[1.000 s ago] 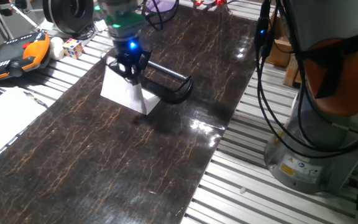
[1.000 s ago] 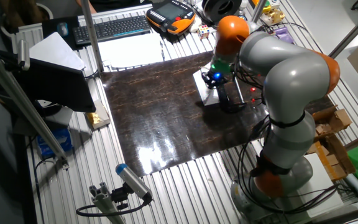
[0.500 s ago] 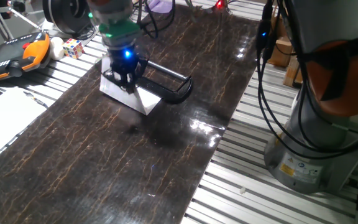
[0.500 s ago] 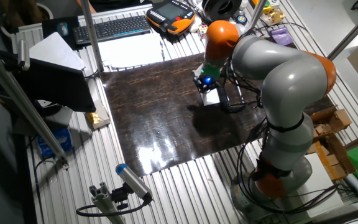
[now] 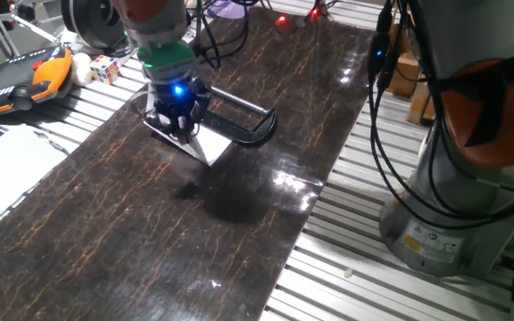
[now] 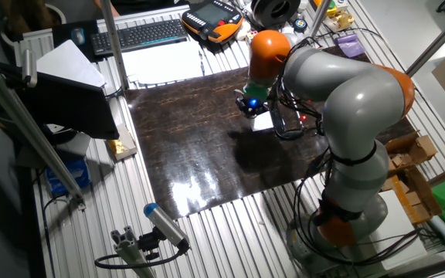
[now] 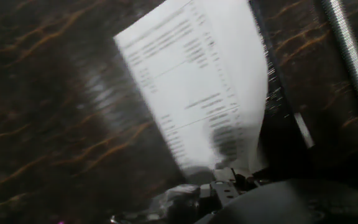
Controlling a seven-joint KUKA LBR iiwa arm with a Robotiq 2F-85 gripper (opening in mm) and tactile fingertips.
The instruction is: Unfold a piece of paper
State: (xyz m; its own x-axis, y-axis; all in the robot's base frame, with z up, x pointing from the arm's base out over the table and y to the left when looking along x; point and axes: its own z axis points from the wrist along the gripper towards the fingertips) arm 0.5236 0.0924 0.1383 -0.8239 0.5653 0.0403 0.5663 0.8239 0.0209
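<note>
The piece of paper (image 5: 209, 144) is a small white sheet on the dark marble-patterned table top (image 5: 150, 232), partly hidden under my hand. My gripper (image 5: 178, 127) stands over its left part and is shut on one edge of the sheet. In the hand view the paper (image 7: 194, 87) rises from the pinch between my fingertips (image 7: 224, 182) and shows faint printed lines. In the other fixed view the gripper (image 6: 247, 108) is at the paper's left side and only a white strip of the paper (image 6: 263, 121) shows.
A black curved-handled tool (image 5: 244, 120) lies just right of the paper. An orange-black pendant (image 5: 16, 80), a colour cube (image 5: 105, 69) and a larger white sheet (image 5: 7, 165) lie to the left. The robot base (image 5: 453, 196) stands at the right.
My gripper has moved left and lower with the paper's edge in it. The raised white flap now lies flatter and less of the sheet shows.
</note>
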